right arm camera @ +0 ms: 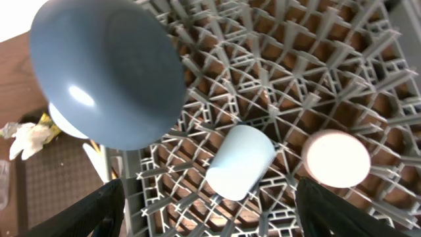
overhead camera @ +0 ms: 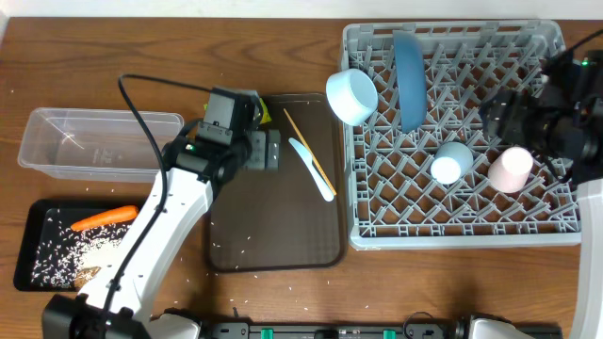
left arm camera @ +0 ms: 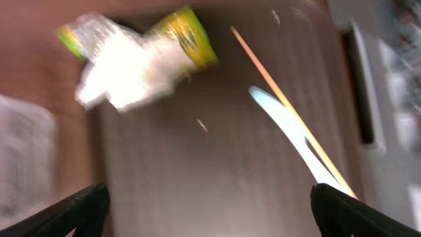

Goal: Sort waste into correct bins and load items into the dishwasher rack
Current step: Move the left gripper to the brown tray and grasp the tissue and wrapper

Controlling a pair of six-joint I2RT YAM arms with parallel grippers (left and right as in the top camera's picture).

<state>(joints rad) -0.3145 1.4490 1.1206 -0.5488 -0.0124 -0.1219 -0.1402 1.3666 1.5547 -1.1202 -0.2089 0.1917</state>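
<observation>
Left fingers (left arm camera: 72,214), spread wide, hang well above the table, the wrapper (left arm camera: 187,36) and napkin (left arm camera: 131,76) seemingly touching each other through the blur; one pinch could take both. Right fingers (right arm camera: 92,210) wide, empty.

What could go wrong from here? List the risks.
The crumpled yellow-and-silver wrapper and crumpled white napkin lie bunched together; the open left hand may grab both.
The light blue bowl sits at the left edge of the grey plastic dishwasher rack and might tip out.
The thin wooden chopsticks lie alongside the light blue flat utensil; lifting one could drag the other.
</observation>
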